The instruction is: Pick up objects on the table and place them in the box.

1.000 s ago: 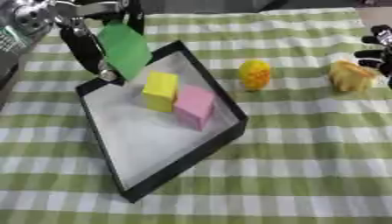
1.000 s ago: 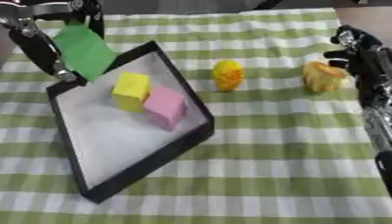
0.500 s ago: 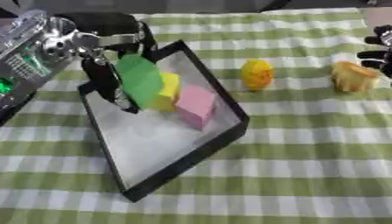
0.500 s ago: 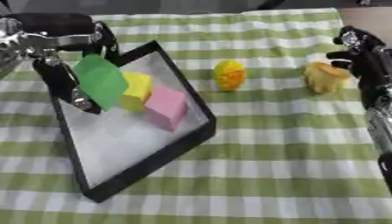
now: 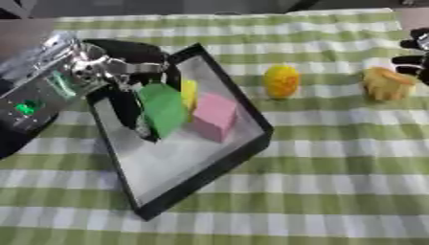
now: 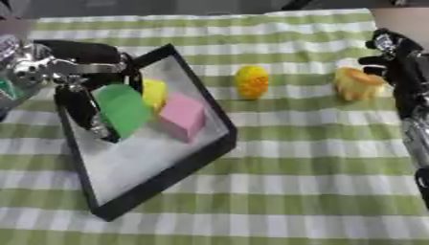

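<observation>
A black box [image 5: 251,147] with a pale floor lies askew on the checked cloth. My left hand [image 5: 127,103] hangs over the box, fingers and thumb curled round a green block [image 5: 163,109]. Right beside that block, inside the box, sit a yellow block [image 5: 189,93] and a pink block [image 5: 215,116]. A yellow rounded object [image 5: 282,81] stands on the cloth right of the box. Farther right lies an orange-yellow object [image 6: 358,83], with my right hand [image 6: 400,60] just beside it, fingers relaxed and holding nothing.
The green-and-white checked cloth [image 5: 335,182] covers the table. My left forearm [image 5: 38,83], silver with a green light, crosses the box's left side. My right arm [image 6: 412,119] runs down the right edge in the right eye view.
My left hand has come down and rightward with the green block, from above the box's far corner to low inside the box beside the yellow block. The right hand has stayed put.
</observation>
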`<act>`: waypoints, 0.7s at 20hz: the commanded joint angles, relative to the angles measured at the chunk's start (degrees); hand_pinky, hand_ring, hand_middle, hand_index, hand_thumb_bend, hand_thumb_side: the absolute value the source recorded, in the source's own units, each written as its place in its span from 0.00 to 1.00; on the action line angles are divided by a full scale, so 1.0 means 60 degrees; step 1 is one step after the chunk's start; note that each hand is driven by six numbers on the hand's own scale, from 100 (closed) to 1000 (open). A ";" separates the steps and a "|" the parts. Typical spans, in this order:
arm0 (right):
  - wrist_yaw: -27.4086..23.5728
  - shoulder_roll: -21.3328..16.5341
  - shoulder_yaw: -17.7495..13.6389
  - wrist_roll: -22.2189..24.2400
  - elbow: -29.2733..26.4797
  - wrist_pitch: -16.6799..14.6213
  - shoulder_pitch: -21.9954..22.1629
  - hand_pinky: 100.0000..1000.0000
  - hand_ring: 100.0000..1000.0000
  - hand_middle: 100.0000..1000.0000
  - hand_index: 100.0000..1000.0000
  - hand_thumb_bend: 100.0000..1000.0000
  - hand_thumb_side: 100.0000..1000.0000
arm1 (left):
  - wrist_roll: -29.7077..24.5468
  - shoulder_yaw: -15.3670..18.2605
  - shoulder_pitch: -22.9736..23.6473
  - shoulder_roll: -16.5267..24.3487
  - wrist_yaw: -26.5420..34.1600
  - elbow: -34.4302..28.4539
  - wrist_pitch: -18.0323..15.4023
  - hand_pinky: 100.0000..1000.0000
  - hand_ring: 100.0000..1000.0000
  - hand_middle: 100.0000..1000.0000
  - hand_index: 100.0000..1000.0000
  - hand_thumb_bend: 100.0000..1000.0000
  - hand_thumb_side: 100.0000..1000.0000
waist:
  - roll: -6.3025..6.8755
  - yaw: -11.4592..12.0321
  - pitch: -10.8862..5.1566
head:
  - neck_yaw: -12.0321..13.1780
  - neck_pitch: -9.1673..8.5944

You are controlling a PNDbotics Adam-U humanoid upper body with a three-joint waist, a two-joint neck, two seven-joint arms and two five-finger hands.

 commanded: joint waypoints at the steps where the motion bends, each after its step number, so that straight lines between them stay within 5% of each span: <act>1: 0.0006 -0.0189 -0.0062 0.0006 -0.0155 -0.0025 -0.0093 0.75 0.68 0.74 0.84 0.00 0.67 | -0.0138 0.0101 -0.0111 0.0088 -0.0170 -0.0006 -0.0090 0.60 0.55 0.57 0.67 0.66 0.00 | -0.0016 0.0011 -0.0387 | 0.0029 0.0035; 4: 0.0004 -0.0186 -0.0063 0.0001 -0.0153 -0.0023 -0.0082 0.76 0.68 0.74 0.84 0.00 0.67 | -0.0301 0.0182 -0.0064 0.0134 -0.0360 -0.0109 -0.0142 0.72 0.71 0.72 0.79 0.77 0.00 | -0.0031 0.0046 -0.0393 | -0.0007 0.0050; 14: -0.0002 -0.0206 -0.0076 -0.0029 -0.0182 -0.0029 -0.0078 0.76 0.68 0.74 0.85 0.00 0.66 | -0.0118 0.0950 0.0156 0.0454 -0.0837 -0.1087 0.0026 0.73 0.72 0.73 0.79 0.74 0.00 | -0.0060 0.0092 -0.0435 | -0.0098 0.0041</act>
